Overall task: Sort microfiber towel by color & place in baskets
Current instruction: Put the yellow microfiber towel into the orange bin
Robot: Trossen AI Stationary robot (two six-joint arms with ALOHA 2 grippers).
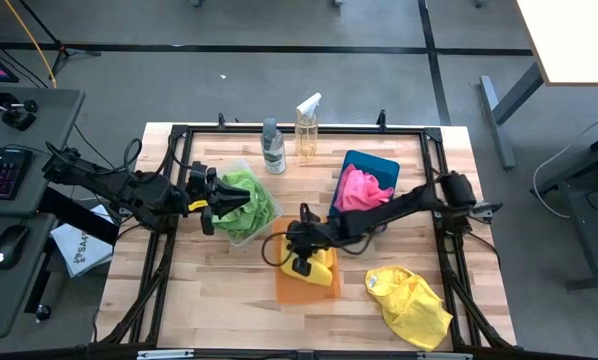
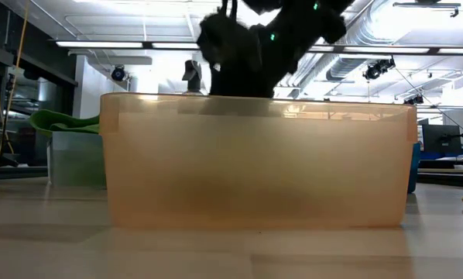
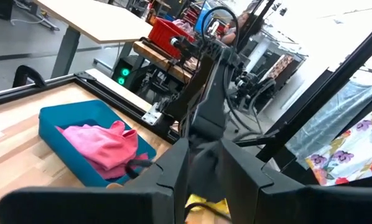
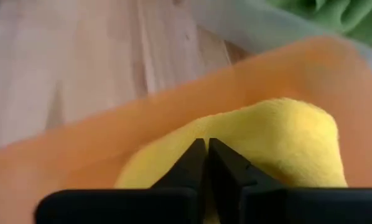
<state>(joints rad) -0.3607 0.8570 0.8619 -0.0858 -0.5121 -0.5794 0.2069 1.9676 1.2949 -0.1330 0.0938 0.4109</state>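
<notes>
My right gripper (image 1: 299,256) hangs over the translucent orange basket (image 1: 291,285), shut on a yellow microfiber towel (image 4: 285,137) that lies inside it. The orange basket (image 2: 255,163) fills the low view, with the right arm above its rim. My left gripper (image 1: 211,202) is open, level above the clear basket (image 1: 241,237), which holds lime green towels (image 1: 249,195). A pink towel (image 1: 359,188) lies in the teal basket (image 1: 377,161). Another yellow towel (image 1: 411,305) lies crumpled on the table near the right near corner. My right gripper pinches the yellow towel at a raised bulge on its top (image 4: 192,163) between its two fingers, coming from above and slanting down. How many layers it has cannot be told. The rest of the towel rests in the orange basket.
A spray bottle and a capped bottle stand near the far edge, behind the clear basket. A black frame (image 1: 179,135) runs round the table edge. Bare wood lies at the near left (image 1: 194,300). A desk with a keyboard stands left of the table.
</notes>
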